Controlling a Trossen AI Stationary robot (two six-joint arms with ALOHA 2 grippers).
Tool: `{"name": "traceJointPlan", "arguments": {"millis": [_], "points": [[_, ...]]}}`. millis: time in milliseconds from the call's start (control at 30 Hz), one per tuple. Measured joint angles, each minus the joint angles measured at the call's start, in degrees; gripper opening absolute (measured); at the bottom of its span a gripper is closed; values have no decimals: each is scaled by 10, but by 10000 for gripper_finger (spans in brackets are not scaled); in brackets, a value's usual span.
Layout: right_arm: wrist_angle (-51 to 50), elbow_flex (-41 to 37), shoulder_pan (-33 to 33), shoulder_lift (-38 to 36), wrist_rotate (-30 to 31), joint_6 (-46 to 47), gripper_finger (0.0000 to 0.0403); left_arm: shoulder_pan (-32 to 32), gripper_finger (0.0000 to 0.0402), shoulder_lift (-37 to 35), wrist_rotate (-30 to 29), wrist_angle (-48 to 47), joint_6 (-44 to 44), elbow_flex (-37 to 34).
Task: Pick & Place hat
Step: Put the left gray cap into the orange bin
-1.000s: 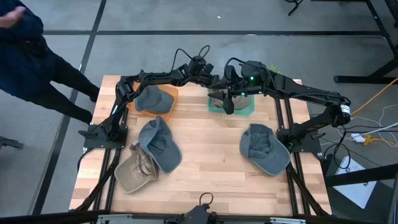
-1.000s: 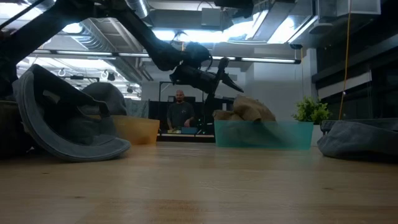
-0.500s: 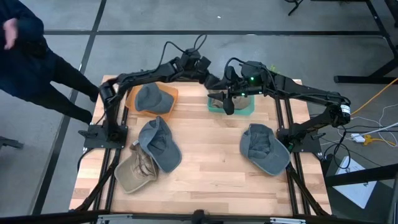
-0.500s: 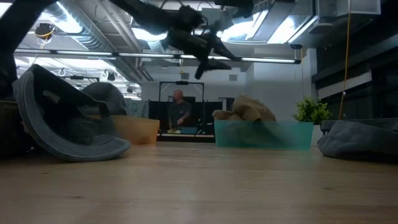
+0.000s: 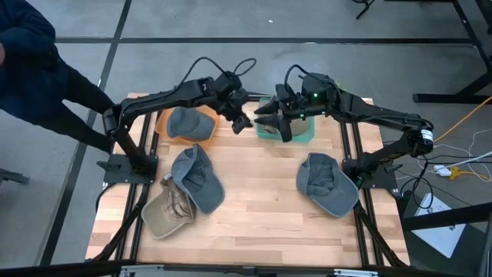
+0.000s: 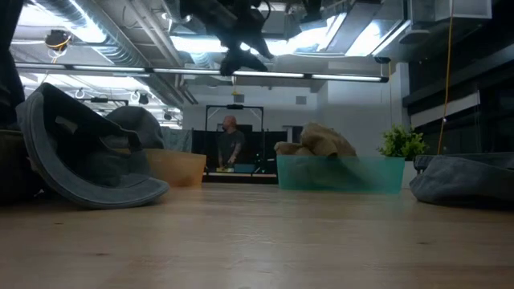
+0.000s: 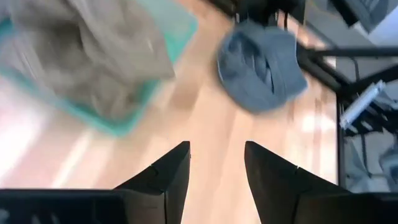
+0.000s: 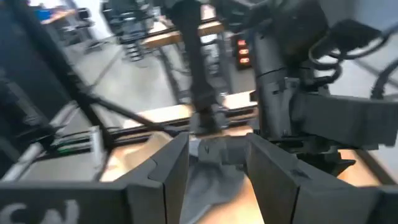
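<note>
Overhead view, upper centre: my left gripper [image 5: 244,123] and right gripper [image 5: 261,114] hang nearly touching beside the teal bin [image 5: 304,132] holding a tan hat [image 6: 317,140]; both jaws parted, empty. I judge collision likely if either advances.

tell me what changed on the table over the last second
The left arm swung back from the far edge, bringing its empty tool up beside the teal bin; nothing was gripped or released. The right tool stayed over that bin, and the hats, including the grey hat, kept their places.
</note>
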Motion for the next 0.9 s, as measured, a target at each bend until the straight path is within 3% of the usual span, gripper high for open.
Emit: {"name": "traceJointPlan", "arguments": {"millis": [233,500,633,733,900], "points": [[-63,0,1,0,-93,0,155,-59,148,-23,-2,-135,-33,-1],[-109,0,6,2,-94,26,155,-176,148,-77,-75,-183,-16,-1],[-136,-2,23,5,-87,29,155,-236,148,-99,-79,-204,12,-1],[-135,-18,41,8,-72,28,155,-278,148,-108,-82,-245,20,-1],[-134,-60,75,8,-69,8,155,-334,148,-109,-137,-344,2,-2]]}}
